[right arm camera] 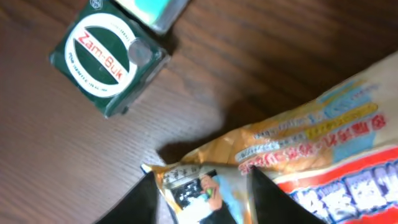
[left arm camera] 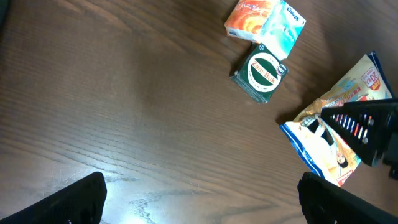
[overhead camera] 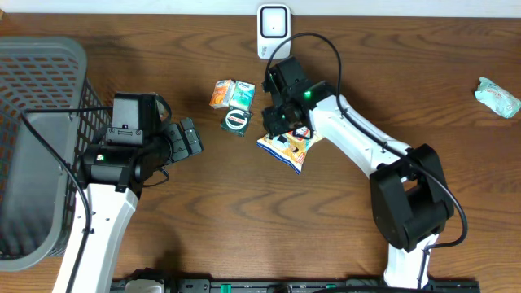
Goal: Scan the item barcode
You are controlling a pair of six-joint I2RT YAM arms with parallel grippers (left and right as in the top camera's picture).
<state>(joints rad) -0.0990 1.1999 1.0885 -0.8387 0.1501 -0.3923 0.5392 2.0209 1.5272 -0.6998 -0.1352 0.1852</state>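
Probably light, crinkly and slippery, the snack bag (overhead camera: 286,153) lies on the counter (overhead camera: 350,57) just beside the Zam-Buk tin (overhead camera: 237,121). Its long axis runs diagonally, crimped end toward the tin. The right end effector (right arm camera: 202,190) straddles that seam, likely the best hold; whether it is clamped I cannot tell. The left end effector (left arm camera: 199,199) gapes wide, empty.
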